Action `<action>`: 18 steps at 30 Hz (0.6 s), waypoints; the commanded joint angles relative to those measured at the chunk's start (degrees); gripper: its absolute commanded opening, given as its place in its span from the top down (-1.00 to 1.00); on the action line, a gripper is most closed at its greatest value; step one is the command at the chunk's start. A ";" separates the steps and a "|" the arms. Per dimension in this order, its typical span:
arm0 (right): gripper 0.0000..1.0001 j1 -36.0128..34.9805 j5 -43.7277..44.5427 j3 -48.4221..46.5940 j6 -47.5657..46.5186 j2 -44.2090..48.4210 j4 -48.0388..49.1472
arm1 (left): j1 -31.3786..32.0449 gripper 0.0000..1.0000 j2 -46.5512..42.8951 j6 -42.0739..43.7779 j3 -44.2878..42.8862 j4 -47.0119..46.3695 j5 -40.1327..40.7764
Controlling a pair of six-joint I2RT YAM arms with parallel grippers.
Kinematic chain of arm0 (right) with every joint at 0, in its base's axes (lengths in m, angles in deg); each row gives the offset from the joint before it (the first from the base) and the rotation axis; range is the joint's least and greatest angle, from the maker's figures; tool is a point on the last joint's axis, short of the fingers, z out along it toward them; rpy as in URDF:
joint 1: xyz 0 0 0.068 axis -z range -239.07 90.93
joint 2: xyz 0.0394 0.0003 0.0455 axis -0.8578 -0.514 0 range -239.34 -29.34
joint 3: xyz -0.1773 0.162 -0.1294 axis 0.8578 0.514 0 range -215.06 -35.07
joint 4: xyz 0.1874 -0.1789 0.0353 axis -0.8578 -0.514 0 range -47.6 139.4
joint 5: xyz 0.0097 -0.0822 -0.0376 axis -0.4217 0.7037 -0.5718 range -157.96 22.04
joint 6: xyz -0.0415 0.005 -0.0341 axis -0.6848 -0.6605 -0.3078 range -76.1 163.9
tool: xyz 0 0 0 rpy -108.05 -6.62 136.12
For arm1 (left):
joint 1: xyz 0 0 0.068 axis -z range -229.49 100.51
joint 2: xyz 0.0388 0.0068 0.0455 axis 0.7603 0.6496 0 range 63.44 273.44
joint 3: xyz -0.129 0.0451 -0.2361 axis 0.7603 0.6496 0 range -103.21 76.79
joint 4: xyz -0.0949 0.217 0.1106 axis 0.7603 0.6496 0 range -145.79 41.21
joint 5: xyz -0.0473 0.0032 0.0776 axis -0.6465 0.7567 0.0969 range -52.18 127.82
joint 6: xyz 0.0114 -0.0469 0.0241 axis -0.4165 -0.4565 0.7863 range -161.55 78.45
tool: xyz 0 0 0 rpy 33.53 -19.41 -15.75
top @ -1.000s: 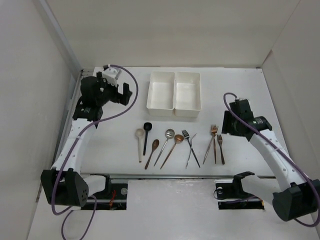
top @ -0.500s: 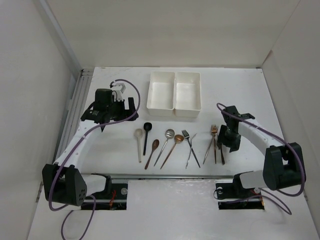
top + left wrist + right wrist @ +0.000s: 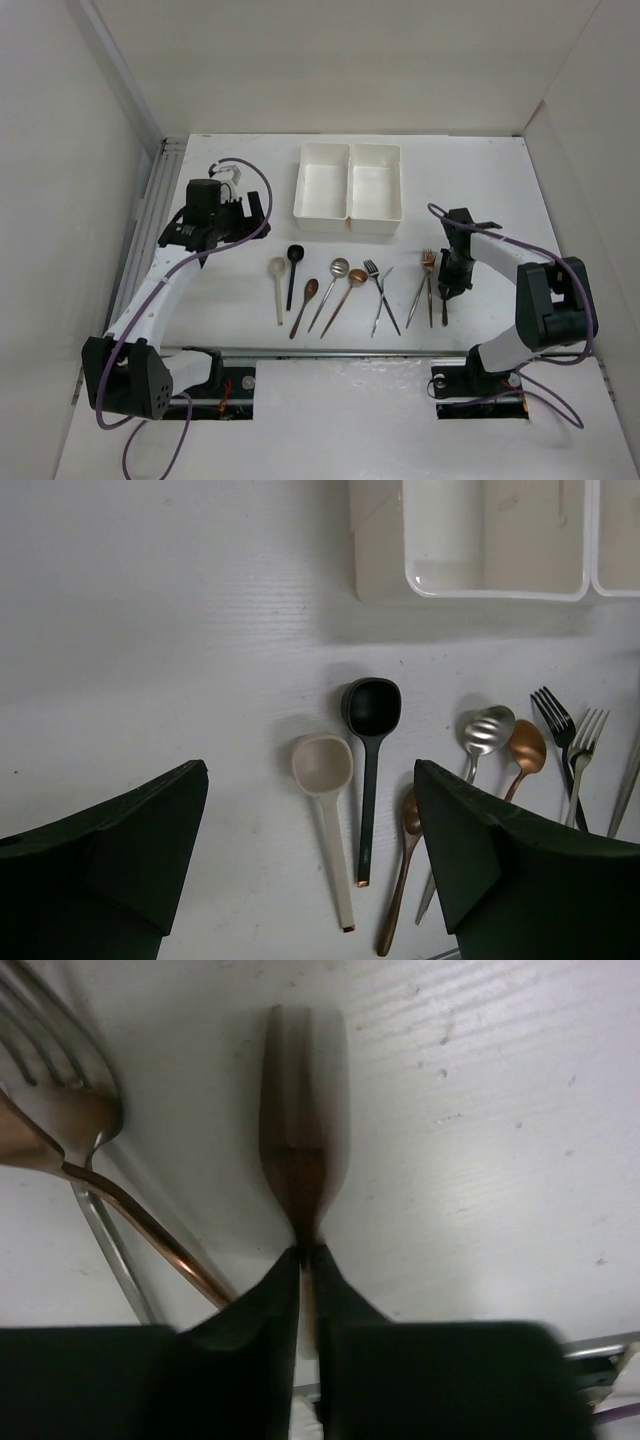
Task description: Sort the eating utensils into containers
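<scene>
The eating utensils lie in a row on the white table. From the left they are a white spoon (image 3: pixel 279 285), black spoon (image 3: pixel 293 270), brown spoon (image 3: pixel 305 303), silver spoon (image 3: pixel 333 285), copper spoon (image 3: pixel 347 293), crossed dark and silver forks (image 3: pixel 380 295) and copper-toned forks (image 3: pixel 427 280). The two containers (image 3: pixel 322 212) sit side by side behind them. My right gripper (image 3: pixel 304 1252) is shut on the neck of the rightmost copper-toned fork (image 3: pixel 300 1130), low at the table. My left gripper (image 3: pixel 310 770) hangs open above the white spoon (image 3: pixel 325 780) and black spoon (image 3: pixel 371 720), holding nothing.
White walls close in the table on the left, right and back. A metal rail (image 3: pixel 330 352) runs along the near edge behind the arm bases. A second copper-toned fork (image 3: pixel 60 1120) and a silver fork's tines (image 3: pixel 40 1010) lie just left of the gripped fork.
My right gripper swung in and down to the rightmost fork and shut on its neck. My left gripper dropped from the far left corner toward the spoons, its jaws narrowing slightly.
</scene>
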 commanded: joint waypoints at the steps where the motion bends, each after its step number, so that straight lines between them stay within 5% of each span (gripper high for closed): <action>1: 0.75 0.08 1.64 0.55 -1.98 -2.14 4.54 | -0.51 -0.62 -1.59 -1.13 1.04 -0.82 1.52; 3: 1.00 0.08 3.21 0.02 -1.98 -2.14 4.54 | -0.51 -0.62 -1.59 -1.13 1.04 -0.82 1.52; 12: 1.00 -3.07 20.41 -15.04 -1.37 9.80 -4.85 | -0.51 -0.28 -0.37 -1.13 1.04 -0.82 -0.49; 18: 1.00 -12.48 23.27 -33.97 -5.49 5.96 2.94 | 0.63 -0.12 3.06 -0.60 1.04 -0.30 -1.73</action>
